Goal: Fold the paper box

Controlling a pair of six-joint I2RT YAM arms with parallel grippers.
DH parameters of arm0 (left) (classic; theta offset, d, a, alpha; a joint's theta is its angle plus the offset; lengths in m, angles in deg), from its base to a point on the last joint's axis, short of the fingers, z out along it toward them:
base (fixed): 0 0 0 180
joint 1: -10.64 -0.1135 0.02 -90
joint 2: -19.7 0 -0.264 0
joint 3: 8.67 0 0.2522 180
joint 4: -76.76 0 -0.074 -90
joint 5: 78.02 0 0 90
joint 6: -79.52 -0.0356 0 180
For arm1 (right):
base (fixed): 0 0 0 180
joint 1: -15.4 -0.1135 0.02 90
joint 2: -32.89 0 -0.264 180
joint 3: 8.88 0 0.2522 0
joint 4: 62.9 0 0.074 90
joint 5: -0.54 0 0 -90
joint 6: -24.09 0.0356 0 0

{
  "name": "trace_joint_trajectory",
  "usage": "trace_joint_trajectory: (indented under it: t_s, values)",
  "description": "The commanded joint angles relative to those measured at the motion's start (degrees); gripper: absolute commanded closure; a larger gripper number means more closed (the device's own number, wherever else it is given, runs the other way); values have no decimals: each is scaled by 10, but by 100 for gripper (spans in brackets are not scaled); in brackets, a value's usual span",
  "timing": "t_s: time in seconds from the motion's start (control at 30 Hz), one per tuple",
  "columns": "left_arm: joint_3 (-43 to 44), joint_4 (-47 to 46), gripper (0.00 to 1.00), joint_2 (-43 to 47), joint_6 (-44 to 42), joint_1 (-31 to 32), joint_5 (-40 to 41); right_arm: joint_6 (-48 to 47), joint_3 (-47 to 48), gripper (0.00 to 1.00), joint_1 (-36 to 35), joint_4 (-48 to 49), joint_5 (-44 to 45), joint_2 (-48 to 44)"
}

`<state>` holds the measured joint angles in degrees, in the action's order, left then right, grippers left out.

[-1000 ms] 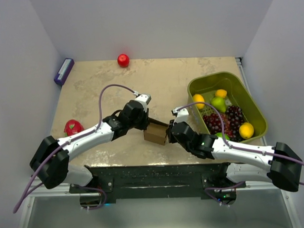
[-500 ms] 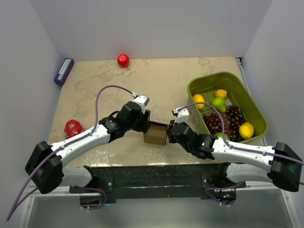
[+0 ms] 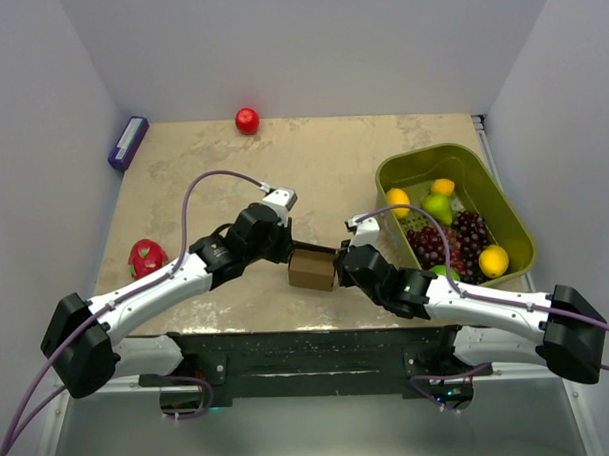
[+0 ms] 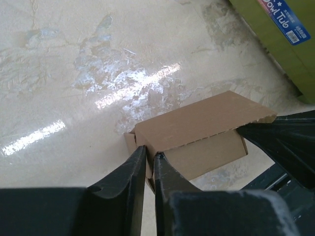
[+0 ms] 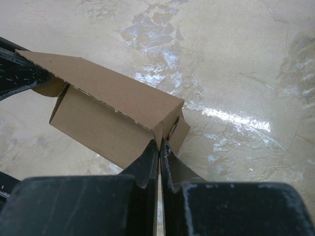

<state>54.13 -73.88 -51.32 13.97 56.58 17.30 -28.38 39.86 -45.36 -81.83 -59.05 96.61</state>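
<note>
The paper box (image 3: 311,270) is a small brown cardboard box standing near the table's front edge between both arms. Its lid flap (image 4: 197,120) lies tilted over the top, with the front wall (image 5: 98,128) below it. My left gripper (image 3: 289,251) is at the box's left end; in the left wrist view that gripper (image 4: 150,157) is shut on the side wall, with cardboard showing between the tips. My right gripper (image 3: 338,267) is at the right end; in the right wrist view it (image 5: 159,142) is shut on the box's corner edge beside a small side tab.
A green basket (image 3: 422,154) of fruit stands at the right, close behind the right arm; its wall (image 4: 275,44) shows in the left wrist view. A red fruit (image 3: 145,257) lies at the left, a red ball (image 3: 247,120) at the back and a purple box (image 3: 127,142) at the far left.
The left arm's elbow and base link have swung left and down, and its wrist has shifted slightly back-left at the box. The box and right arm have stayed put.
</note>
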Motion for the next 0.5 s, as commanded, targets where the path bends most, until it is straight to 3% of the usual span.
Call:
trace_joint_trajectory:
  t_s: [0.0, 0.47]
  values:
    - [5, -14, 91, 2, 6, 8, -15, 9, -9, 100, -3, -9, 10, 0]
    - [-18, -21, 100, -6, 19, 14, -24, 8, -11, 100, -3, -5, 11, 0]
